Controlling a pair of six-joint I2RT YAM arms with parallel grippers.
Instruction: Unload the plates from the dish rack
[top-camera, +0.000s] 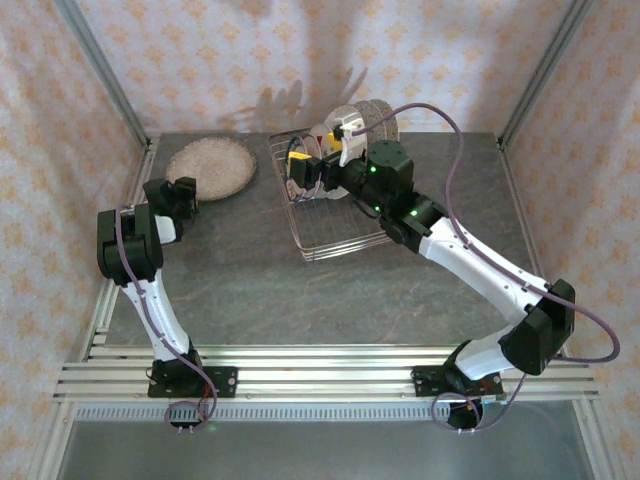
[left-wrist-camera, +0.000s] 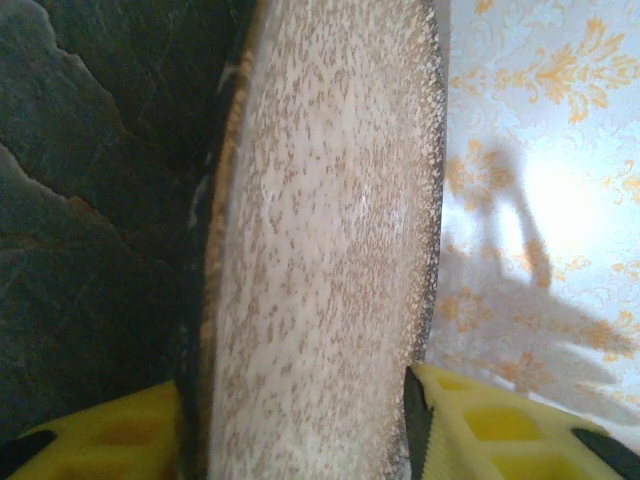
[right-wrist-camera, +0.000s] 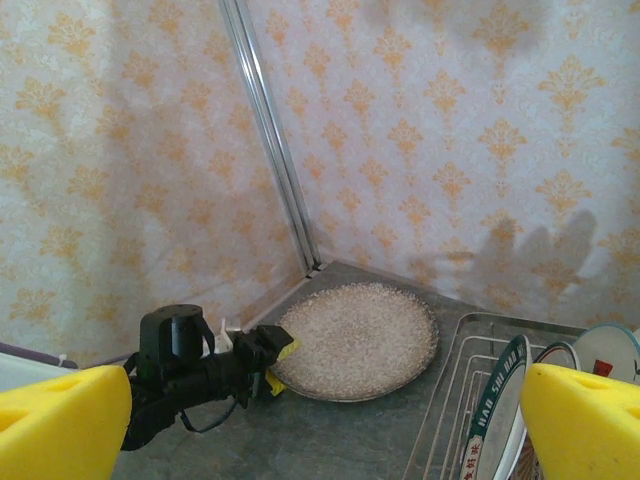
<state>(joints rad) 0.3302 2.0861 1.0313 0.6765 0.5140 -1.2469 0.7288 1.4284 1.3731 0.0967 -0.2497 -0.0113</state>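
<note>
While the left hand (top-camera: 189, 193) straddles the brown speckled plate (top-camera: 212, 166), pinching or not I cannot tell, the spread right hand (top-camera: 303, 172) should centre on the dark-rimmed plate (right-wrist-camera: 499, 396) in the dish rack (top-camera: 335, 240) before closing.

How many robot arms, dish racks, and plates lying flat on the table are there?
Robot arms: 2 (left arm, right arm)
Dish rack: 1
Plate lying flat: 1
Total: 4

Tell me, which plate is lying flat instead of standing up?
The brown speckled plate at the far left. It lies flat on the table; the other plates stand on edge in the dish rack.
</note>
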